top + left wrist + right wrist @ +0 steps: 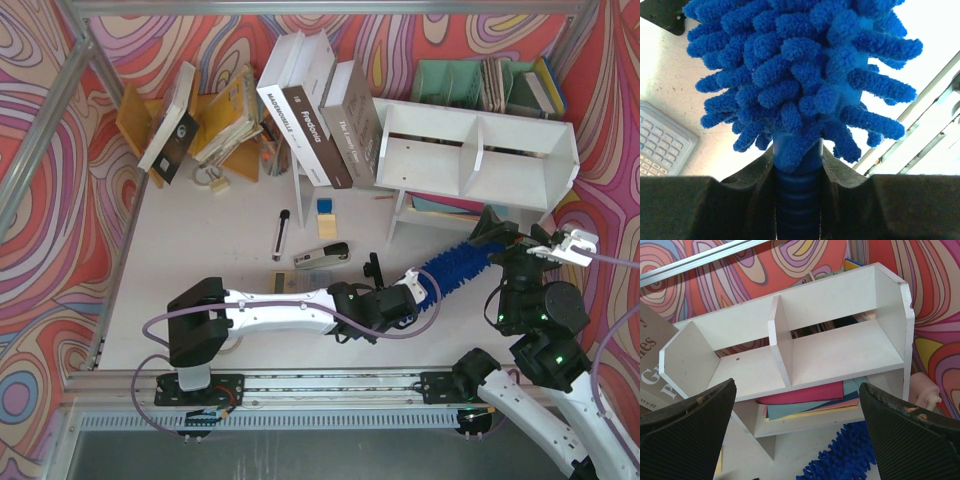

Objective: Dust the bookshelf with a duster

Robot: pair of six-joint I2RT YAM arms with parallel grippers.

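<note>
The white bookshelf [480, 155] stands at the back right, both compartments empty; in the right wrist view the bookshelf [835, 350] is straight ahead. The blue duster [460, 262] lies slanted in front of it, its fluffy head toward the shelf's legs. My left gripper [418, 287] is shut on the duster's ribbed handle [797, 200], with the noodle head [800, 65] filling that view. My right gripper [500, 238] is open and empty above the head's far end, its fingers [685, 435] wide apart and the duster head [840, 460] below between them.
Large books [320, 105] lean against the shelf's left end. Coloured papers [810, 397] lie under the shelf. A teal file organiser [490, 85] stands behind it, an orange rack [215, 120] at back left. A stapler [322, 256], marker [281, 235] and calculator [660, 140] lie on the table.
</note>
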